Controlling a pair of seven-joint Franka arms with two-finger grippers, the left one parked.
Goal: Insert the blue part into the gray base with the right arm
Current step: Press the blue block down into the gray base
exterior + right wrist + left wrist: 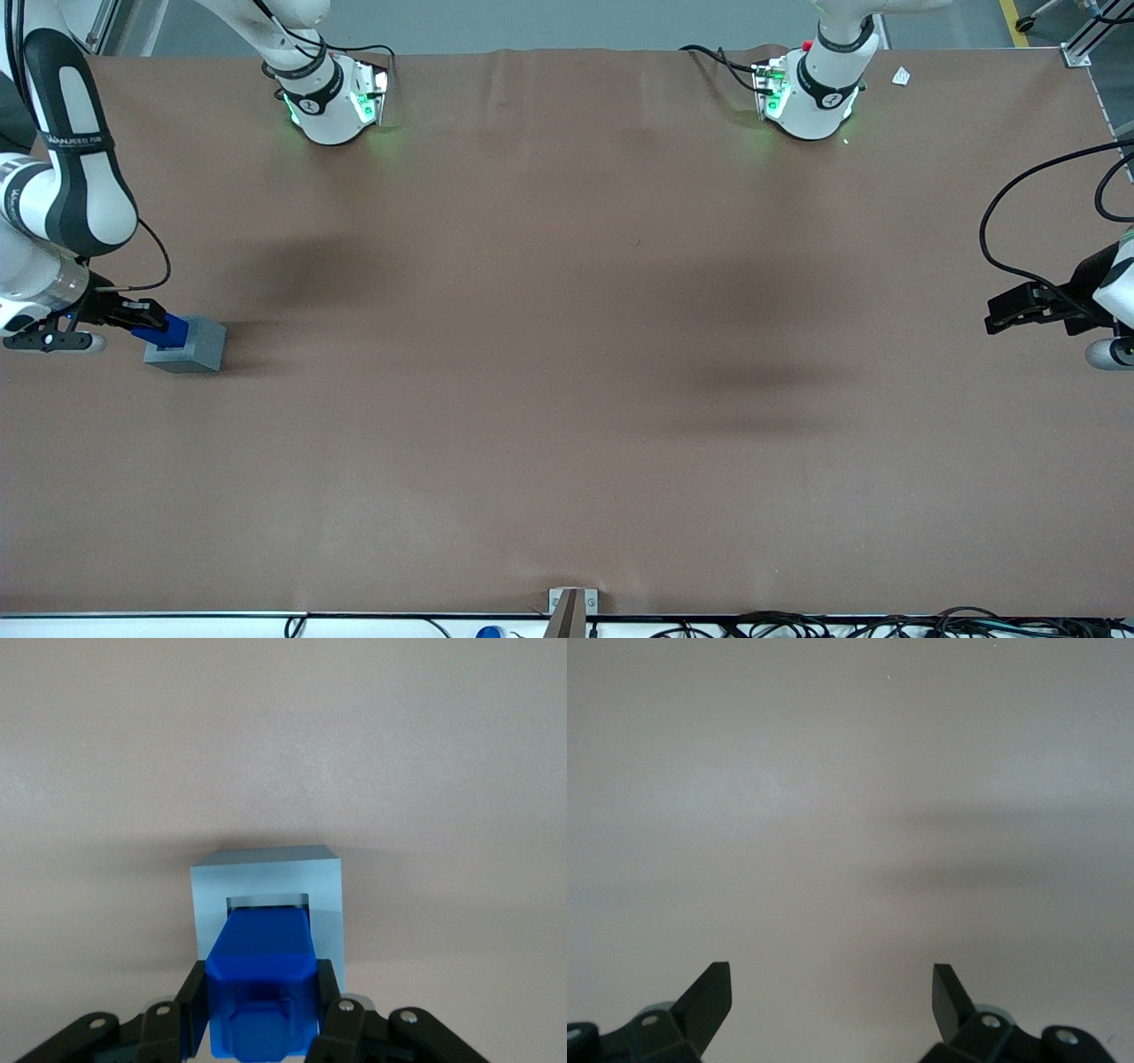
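Gripper (146, 321) of the right arm (66, 168) clenched on the blue part (165, 331), fingers (197, 997) pressed against its two sides. Blue part (262, 979) held directly above the gray base (188, 345), lower end at the mouth of the square recess, whether already inside hard to tell. Stub end facing the wrist camera. Gray base (266, 881) resting on the brown table (567, 354), at the working arm's end, roughly midway between the front camera's edge and the arm mounts.
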